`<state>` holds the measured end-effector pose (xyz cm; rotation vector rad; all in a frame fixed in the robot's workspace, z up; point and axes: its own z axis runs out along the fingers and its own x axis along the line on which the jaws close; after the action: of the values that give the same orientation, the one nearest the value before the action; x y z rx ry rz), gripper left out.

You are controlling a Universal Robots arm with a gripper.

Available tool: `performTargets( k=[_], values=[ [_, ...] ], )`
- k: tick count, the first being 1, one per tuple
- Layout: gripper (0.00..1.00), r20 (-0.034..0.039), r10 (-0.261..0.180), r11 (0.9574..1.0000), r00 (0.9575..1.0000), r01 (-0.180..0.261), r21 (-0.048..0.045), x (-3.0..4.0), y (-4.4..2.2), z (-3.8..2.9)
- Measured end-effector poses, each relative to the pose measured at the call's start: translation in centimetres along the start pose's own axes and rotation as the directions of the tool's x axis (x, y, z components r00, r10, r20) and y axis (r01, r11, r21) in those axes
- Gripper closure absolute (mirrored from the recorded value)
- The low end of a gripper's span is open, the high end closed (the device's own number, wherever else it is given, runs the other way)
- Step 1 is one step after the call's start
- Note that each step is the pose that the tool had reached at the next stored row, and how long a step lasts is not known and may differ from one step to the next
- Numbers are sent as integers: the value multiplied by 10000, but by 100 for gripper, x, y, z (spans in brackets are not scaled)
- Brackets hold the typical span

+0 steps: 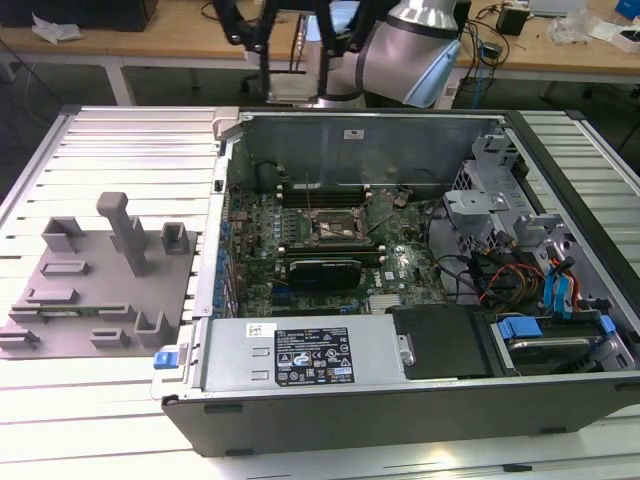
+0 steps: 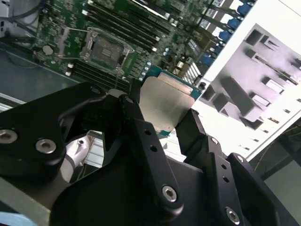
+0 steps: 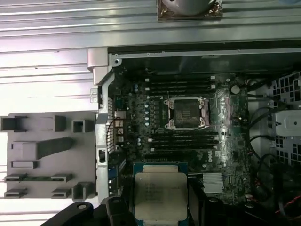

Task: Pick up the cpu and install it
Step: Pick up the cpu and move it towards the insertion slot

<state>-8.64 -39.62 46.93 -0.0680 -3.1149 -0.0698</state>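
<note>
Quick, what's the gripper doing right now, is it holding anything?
Gripper: shut on the cpu, held clear of the motherboard socket, which is empty.

Open air lies between the pincer [image 3: 160, 202] and the socket [image 3: 185, 113], which memory slots [image 3: 181, 84] flank.

the exterior view looks steeply down from beyond the counter [image 1: 120, 150] onto the whole open computer case [image 1: 400, 410]. the first wrist view faces straight down, nearer. the second wrist view looks slantwise, close past the end effector [image 2: 162, 110]. all three share the motherboard socket [image 1: 335, 228] [image 3: 186, 113] [image 2: 104, 49] and the grey fixture plate [image 1: 85, 295] [image 3: 70, 162] [image 2: 282, 89].
</note>
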Motion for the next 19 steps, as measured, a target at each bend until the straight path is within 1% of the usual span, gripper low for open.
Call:
performTargets(
  k=[2, 3, 5, 6, 7, 10, 12, 15, 17, 19],
  values=[
    [45, -19, 1, 10000, 10000, -1, 0, -108, 5, -1],
    [45, -34, 4, 10000, 10000, -4, 0, -193, 8, 0],
    [45, -55, 5, 10000, 10000, -5, 2, -303, 13, -1],
    [45, -69, 3, 10000, 10000, -3, 2, -380, 17, -2],
    [45, -75, 4, 10000, 10000, -4, 4, -435, 19, -4],
    [45, -74, 5, 10000, 10000, -5, 2, -438, 19, -2],
    [45, -73, 2, 10000, 10000, -2, 1, -445, 18, 29],
    [45, -74, 4, 10000, 10000, -4, 2, -482, 17, 94],
    [45, -74, 4, 10000, 10000, -4, 2, -536, 16, 157],
    [45, -75, 4, 10000, 10000, -4, 3, -571, 16, 197]
  ],
)
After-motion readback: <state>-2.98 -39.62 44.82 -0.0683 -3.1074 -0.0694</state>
